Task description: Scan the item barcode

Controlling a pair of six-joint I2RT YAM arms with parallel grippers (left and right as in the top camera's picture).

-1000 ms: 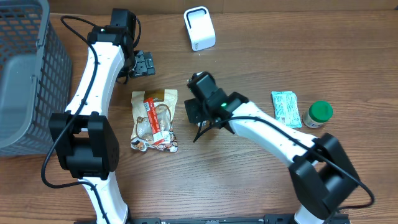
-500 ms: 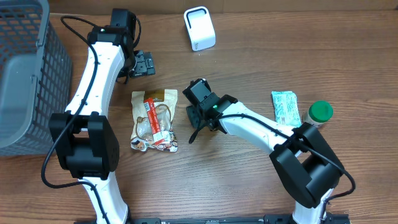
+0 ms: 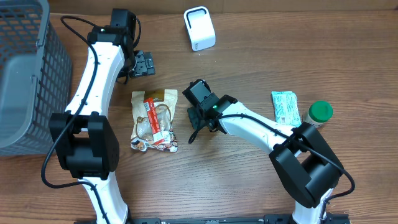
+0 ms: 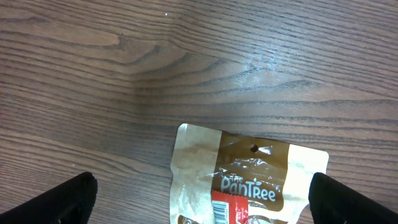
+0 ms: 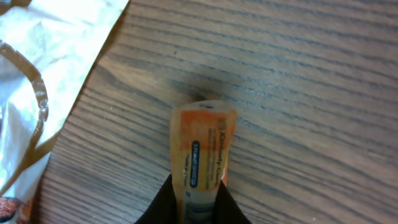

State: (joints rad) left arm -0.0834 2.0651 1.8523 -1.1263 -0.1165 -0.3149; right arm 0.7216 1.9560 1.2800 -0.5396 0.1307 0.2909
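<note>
A small orange tube (image 5: 202, 149) with a dark blue label strip lies on the wooden table. My right gripper (image 5: 200, 205) is shut on its near end, a black finger (image 5: 163, 208) pressed against each side. From overhead the right gripper (image 3: 196, 130) points down at the table just right of a brown and clear snack bag (image 3: 154, 120), and the tube is hidden under it. The left gripper (image 3: 144, 64) stands open above the table behind the bag. The left wrist view shows the bag's top edge (image 4: 249, 174) between the wide-apart fingers.
A white box-shaped device (image 3: 199, 28) stands at the back centre. A grey mesh basket (image 3: 25, 74) fills the left side. A green and white packet (image 3: 285, 107) and a green-lidded jar (image 3: 320, 114) lie at the right.
The right arm shifted slightly left and down toward the table, and its jaws closed onto the orange tube. The left arm has not moved.
</note>
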